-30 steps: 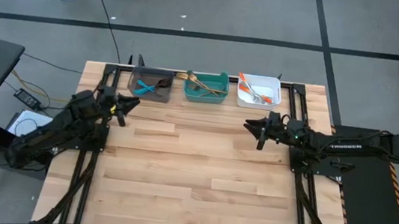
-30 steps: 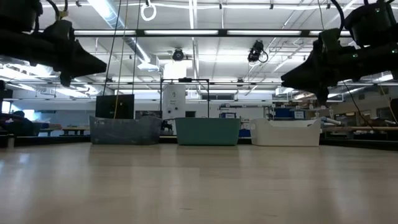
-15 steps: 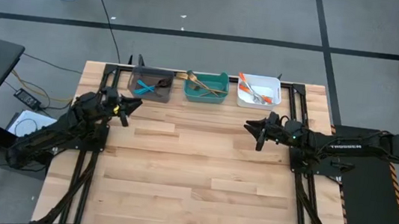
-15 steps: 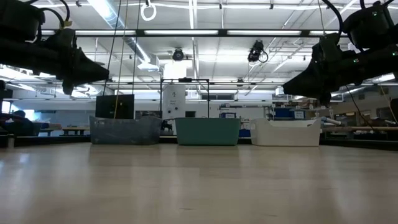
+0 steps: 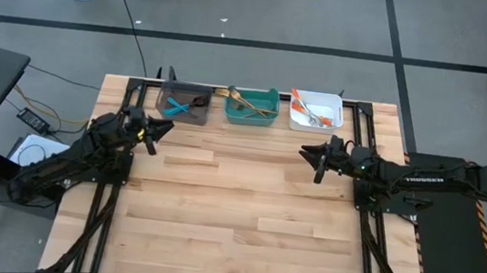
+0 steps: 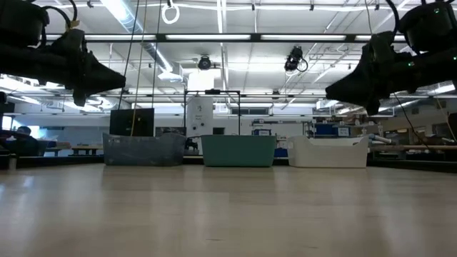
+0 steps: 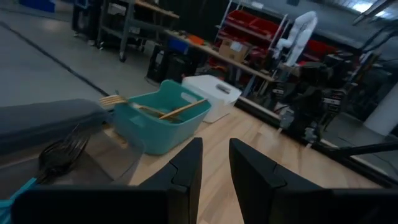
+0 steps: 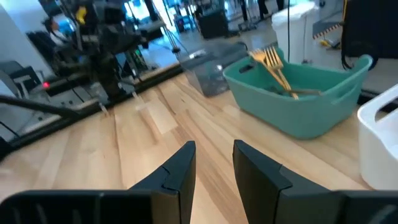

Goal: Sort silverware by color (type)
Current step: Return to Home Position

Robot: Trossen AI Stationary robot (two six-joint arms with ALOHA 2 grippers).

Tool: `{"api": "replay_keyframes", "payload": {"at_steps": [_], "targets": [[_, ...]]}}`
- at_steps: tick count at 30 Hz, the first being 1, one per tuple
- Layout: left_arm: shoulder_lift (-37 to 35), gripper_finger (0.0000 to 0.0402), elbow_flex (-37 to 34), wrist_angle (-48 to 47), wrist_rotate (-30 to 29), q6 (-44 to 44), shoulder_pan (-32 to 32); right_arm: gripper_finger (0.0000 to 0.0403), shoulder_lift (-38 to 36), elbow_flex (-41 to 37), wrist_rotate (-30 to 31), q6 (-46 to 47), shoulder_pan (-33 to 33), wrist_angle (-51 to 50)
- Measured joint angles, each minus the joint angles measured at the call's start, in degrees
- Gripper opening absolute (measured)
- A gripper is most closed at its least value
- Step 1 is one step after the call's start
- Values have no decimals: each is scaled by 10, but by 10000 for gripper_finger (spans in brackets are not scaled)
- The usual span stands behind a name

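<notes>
Three bins stand in a row along the far edge of the surface [image 5: 234,218]: the left bin [image 5: 182,119], the middle bin [image 5: 251,121] just beside it, and the right bin [image 5: 315,126] next in line. The left bin's utensils [image 5: 176,106] lie inside it. The middle bin's forks [image 5: 249,100] lean out over its left rim, and the right bin's forks [image 5: 309,109] rest within it. The left hand [image 5: 160,130] hangs above the surface before the left bin. The right hand [image 5: 308,153] hangs before the right bin. The two hands are well apart and point toward each other.
</notes>
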Motion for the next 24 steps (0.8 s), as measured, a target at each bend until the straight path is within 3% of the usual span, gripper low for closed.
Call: {"api": "replay_keyframes", "payload": {"at_steps": [7, 17, 24], "targets": [[-9, 89, 0, 1, -2, 0, -57, 114, -87, 0, 0, 0, 0, 1], [-9, 89, 0, 1, -2, 0, -227, 114, -217, 0, 0, 0, -1, 1], [-9, 89, 0, 1, -2, 0, -289, 114, -291, 0, 0, 0, -2, 1]]}}
